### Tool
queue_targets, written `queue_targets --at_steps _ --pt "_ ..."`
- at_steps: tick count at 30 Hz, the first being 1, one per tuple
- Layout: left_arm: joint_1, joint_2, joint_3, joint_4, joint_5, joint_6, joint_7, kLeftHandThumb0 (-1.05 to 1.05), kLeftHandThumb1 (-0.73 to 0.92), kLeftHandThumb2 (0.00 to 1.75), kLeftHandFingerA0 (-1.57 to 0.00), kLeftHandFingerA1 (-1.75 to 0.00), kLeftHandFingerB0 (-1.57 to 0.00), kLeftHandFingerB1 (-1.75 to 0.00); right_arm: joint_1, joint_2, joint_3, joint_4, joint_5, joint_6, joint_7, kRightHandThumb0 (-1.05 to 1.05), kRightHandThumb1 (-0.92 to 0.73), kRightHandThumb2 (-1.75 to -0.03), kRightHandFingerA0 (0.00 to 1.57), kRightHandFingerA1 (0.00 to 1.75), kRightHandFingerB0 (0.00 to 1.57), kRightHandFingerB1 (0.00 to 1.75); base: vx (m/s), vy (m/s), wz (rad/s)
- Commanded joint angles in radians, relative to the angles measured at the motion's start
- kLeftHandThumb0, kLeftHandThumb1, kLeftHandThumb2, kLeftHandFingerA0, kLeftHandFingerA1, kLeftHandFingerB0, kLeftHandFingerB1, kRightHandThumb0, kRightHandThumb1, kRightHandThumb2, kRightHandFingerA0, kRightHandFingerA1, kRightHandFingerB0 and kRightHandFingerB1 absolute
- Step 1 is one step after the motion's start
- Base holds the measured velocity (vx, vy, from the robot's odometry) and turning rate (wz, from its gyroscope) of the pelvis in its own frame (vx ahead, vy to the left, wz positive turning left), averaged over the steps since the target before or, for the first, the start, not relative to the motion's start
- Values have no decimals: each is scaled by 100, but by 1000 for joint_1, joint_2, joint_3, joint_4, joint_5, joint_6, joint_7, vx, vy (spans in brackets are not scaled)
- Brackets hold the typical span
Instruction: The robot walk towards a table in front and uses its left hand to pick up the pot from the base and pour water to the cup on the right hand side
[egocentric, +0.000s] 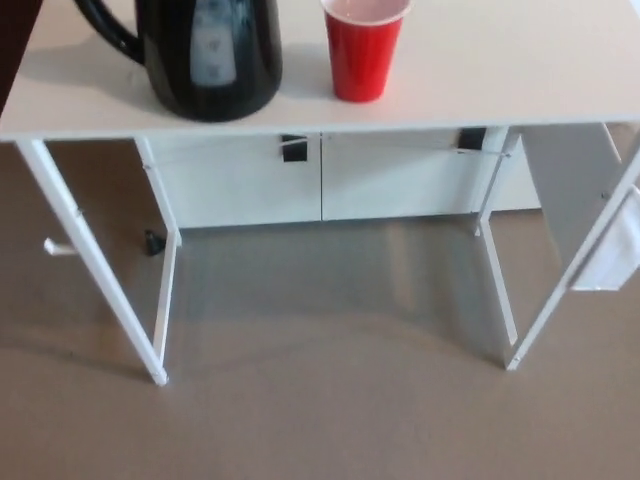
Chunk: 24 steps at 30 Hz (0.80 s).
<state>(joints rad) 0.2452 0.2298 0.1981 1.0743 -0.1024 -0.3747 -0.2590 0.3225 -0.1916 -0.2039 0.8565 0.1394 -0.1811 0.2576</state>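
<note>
A black pot (210, 55) with a handle on its left side stands near the front edge of a white table (500, 70); its top is cut off by the picture's upper edge. Its base cannot be told apart from the pot. A red cup (364, 48) stands upright just to the right of the pot, a small gap between them. Neither of my hands shows in the head view.
The table rests on thin white legs (90, 265) over a grey-brown floor (330, 400). White cabinet doors with black handles (293, 149) stand behind it. A white pouch (612, 262) hangs at the table's right side.
</note>
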Motion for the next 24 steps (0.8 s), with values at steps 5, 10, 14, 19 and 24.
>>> queue_targets --at_steps 5,10,14,19,24 --pt "3 0 -23 -11 38 -52 45 -11 48 54 -38 -36 -37 -33 17 17 23 -10 -24 -22 3 -12 -38 -85 30 55 16 48 427 210 -19" --pt "4 0 -23 -12 33 -58 41 -10 48 54 -37 -36 -37 -34 17 8 24 -11 -26 -11 -3 -13 -39 -85 30 55 15 48 385 219 -20" --pt "4 0 -20 -11 28 -56 41 -13 47 55 -37 -38 -37 -34 12 7 21 -3 -25 -12 -2 -13 -38 -84 29 55 15 48 279 86 10" --pt "2 10 -22 1 30 -46 41 -10 47 54 -38 -36 -38 -34 28 15 19 -19 -22 -1 -12 -12 -39 -85 30 55 15 48 326 -68 14" --pt "0 11 -18 3 24 -40 33 -9 47 54 -37 -37 -38 -34 33 14 25 -23 -32 -11 -20 -13 -38 -84 32 56 17 49 404 -136 5"
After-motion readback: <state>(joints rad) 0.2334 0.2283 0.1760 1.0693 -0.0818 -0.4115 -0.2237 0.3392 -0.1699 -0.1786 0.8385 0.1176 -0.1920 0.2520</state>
